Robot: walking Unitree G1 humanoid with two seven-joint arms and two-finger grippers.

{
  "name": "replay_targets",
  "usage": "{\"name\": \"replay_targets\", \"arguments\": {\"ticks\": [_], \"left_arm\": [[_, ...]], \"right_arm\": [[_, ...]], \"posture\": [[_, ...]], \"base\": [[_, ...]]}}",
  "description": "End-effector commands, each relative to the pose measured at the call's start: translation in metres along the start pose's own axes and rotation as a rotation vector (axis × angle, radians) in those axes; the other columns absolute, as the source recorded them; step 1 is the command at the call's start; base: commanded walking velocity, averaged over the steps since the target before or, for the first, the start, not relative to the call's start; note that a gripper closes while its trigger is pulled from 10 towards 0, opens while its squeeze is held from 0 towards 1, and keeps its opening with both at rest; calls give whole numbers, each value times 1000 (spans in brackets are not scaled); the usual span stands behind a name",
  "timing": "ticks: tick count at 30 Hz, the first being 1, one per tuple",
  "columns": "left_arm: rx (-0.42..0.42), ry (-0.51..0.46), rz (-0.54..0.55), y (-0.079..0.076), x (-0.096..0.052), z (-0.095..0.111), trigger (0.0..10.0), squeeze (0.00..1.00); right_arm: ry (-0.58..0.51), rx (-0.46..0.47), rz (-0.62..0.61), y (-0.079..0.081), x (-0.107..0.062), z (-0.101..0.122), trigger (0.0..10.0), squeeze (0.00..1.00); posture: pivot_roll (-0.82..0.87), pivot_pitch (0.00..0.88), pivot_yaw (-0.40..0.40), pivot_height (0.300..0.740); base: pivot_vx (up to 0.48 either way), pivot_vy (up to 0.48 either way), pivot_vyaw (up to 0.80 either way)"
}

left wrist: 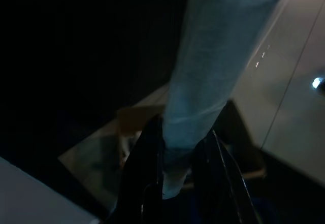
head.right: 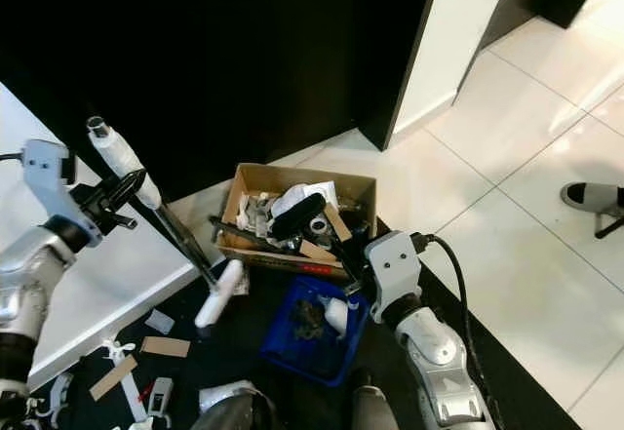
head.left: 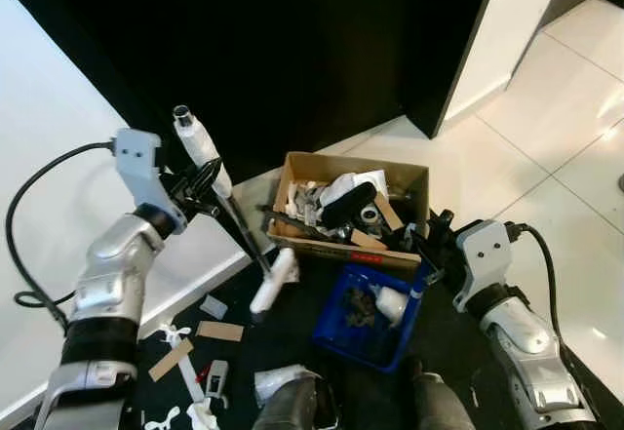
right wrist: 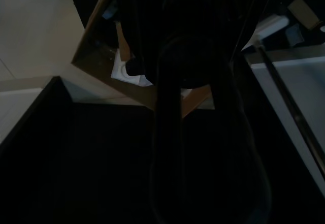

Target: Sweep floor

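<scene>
Left eye view, looking down past the robot's own legs: on the dark mat (head.left: 292, 332) nearest the robot, scraps lie loose, among them cardboard strips (head.left: 220, 331) and white plastic bits (head.left: 174, 333). Just beyond, on the robot's right, a blue dustpan (head.left: 366, 318) rests on the mat with dark debris and a small white piece inside. The right tool (head.left: 429, 245) is at the dustpan's handle end, and its fingers look closed on it, though the right wrist view is too dark to confirm. On the robot's left, the left tool (head.left: 200, 191) is clamped on the pale grip of a broom handle (head.left: 200, 147); the left wrist view shows its two black fingers (left wrist: 147, 183) pressed against that grip. The broom slants down to its white head (head.left: 273, 282) beside the dustpan. Farther off sits an open cardboard box (head.left: 356, 169) full of rubbish, then pale floor tiles (head.left: 546, 128) and a dark wall.

Sweeping seems under way, with scraps still uncollected. The next move likely calls for drawing the broom head through the nearer scraps toward the dustpan while the right arm holds it steady.
</scene>
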State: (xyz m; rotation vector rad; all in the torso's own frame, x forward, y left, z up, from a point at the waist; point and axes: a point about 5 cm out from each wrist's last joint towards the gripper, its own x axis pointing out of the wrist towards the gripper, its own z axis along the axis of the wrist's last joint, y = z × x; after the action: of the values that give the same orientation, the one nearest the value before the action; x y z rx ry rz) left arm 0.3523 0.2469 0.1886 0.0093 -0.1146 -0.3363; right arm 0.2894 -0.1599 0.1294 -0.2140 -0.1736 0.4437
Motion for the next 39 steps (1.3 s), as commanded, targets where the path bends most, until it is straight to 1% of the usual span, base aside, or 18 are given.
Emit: {"name": "replay_targets", "arguments": {"ticks": [1,6,9,12,14,16,17,18,19,21,22,29,32,33,35,36,37,39], "left_arm": [[21,0,48,1,2,-8,10000,0],[82,36,117,-8,23,-18,10000,0],[109,40,127,-9,26,-18,10000,0],[148,22,218,-5,31,-14,10000,0],[139,21,236,-5,32,-14,10000,0],[29,28,229,-9,34,-21,10000,0],[29,28,229,-9,34,-21,10000,0],[-154,45,132,-23,36,-34,10000,0],[-154,45,132,-23,36,-34,10000,0],[-270,52,16,-35,35,-43,10000,0],[-299,55,-22,-39,34,-46,10000,0],[-392,65,-165,-54,24,-57,10000,0],[-423,49,-266,-65,13,-53,10000,0],[-423,49,-266,-65,13,-53,10000,0],[-427,42,-309,-70,8,-49,10000,0],[-449,29,-364,-76,-2,-40,10000,0],[-449,29,-364,-76,-2,-40,10000,0],[-462,4,-392,-77,-12,-25,10000,0]], "right_arm": [[20,25,19,7,-5,-4,10000,0],[4,25,29,9,-7,4,10000,0],[-1,24,32,10,-7,6,10000,0],[-19,17,30,7,-10,14,10000,0],[-22,16,28,6,-10,16,10000,0],[-23,14,26,6,-10,16,10000,0],[-23,14,26,6,-10,16,10000,0],[-22,12,24,6,-10,16,10000,0],[-22,12,24,6,-10,16,10000,0],[-21,12,20,5,-8,15,10000,0],[-21,12,18,4,-7,15,10000,0],[-19,16,19,6,1,12,10000,0],[-16,19,24,6,5,10,10000,0],[-16,19,24,6,5,10,10000,0],[-17,20,25,6,7,9,10000,0],[-18,21,28,6,8,8,10000,0],[-18,21,28,6,8,8,10000,0],[-22,22,29,6,11,8,10000,0]], "posture": [[-61,434,107,740],[-90,476,105,740],[-98,481,104,740],[-106,490,103,740],[-106,490,103,740],[-110,487,101,740],[-110,487,101,740],[-108,470,106,740],[-108,470,106,740],[-98,455,110,740],[-93,450,111,740],[-60,405,120,740],[-43,384,119,740],[-43,384,119,740],[-31,371,119,740],[-20,357,119,740],[-20,357,119,740],[-9,346,118,740]], "base": [[0,0,0],[0,0,0],[0,0,0],[0,0,0],[0,0,0],[0,0,0],[0,0,0],[0,0,0],[0,0,0],[0,0,0],[0,0,0],[0,0,0],[0,0,0],[0,0,0],[0,0,0],[0,0,0],[0,0,0],[0,0,0]]}}
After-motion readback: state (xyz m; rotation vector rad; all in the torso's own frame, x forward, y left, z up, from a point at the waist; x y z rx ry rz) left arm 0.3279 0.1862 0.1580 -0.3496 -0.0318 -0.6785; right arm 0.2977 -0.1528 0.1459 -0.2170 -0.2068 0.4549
